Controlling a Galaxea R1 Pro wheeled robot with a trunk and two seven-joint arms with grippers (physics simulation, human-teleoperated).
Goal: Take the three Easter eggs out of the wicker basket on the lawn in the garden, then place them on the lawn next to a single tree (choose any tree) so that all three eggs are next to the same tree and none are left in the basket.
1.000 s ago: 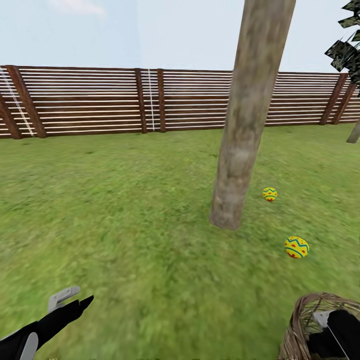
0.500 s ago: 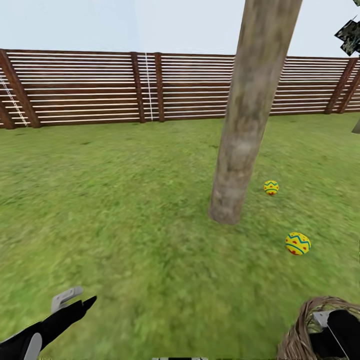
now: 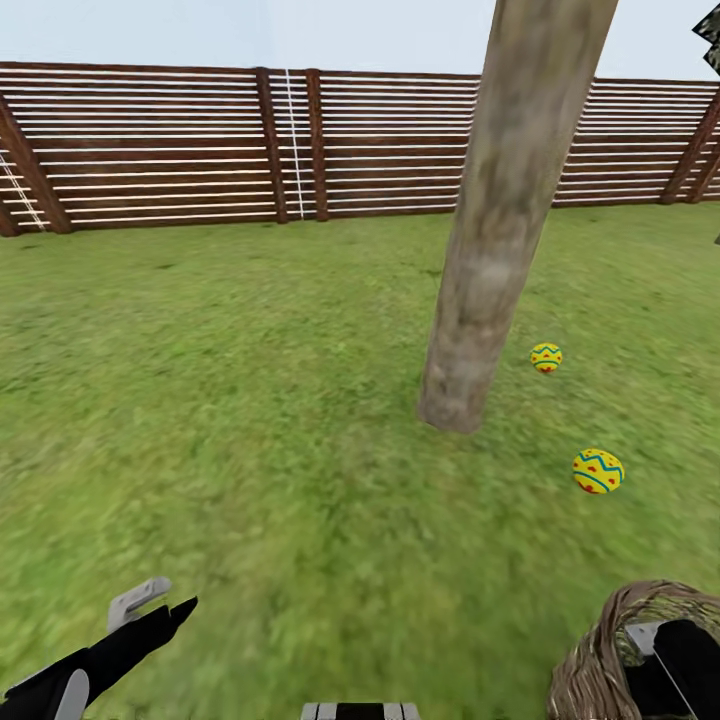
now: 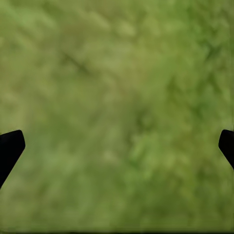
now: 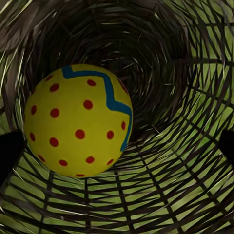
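Tree (image 3: 500, 220) trunk rising from the lawn (image 3: 250, 400) just right of centre in the head view, base at about the middle. Behind it, brown slat fence (image 3: 200, 150) running across at 12 o'clock. Two Easter eggs on the grass near the trunk: far egg (image 3: 546, 357) just beside the base at 3 o'clock of it, near egg (image 3: 598, 471) a little further off at 4 o'clock of the base, the two apart from each other. Wicker basket (image 3: 600, 660) at 5 o'clock of the head view, right gripper (image 3: 680, 665) reaching down into it. In the right wrist view, third egg (image 5: 78, 121) lying inside the basket against the woven wall (image 5: 161, 185), dark fingertips (image 5: 9, 151) at either edge spread wide, not touching the egg. Left gripper (image 3: 150, 612) at 7 o'clock, hovering over bare grass; in the left wrist view its fingertips (image 4: 9, 148) set far apart, nothing between them but lawn.
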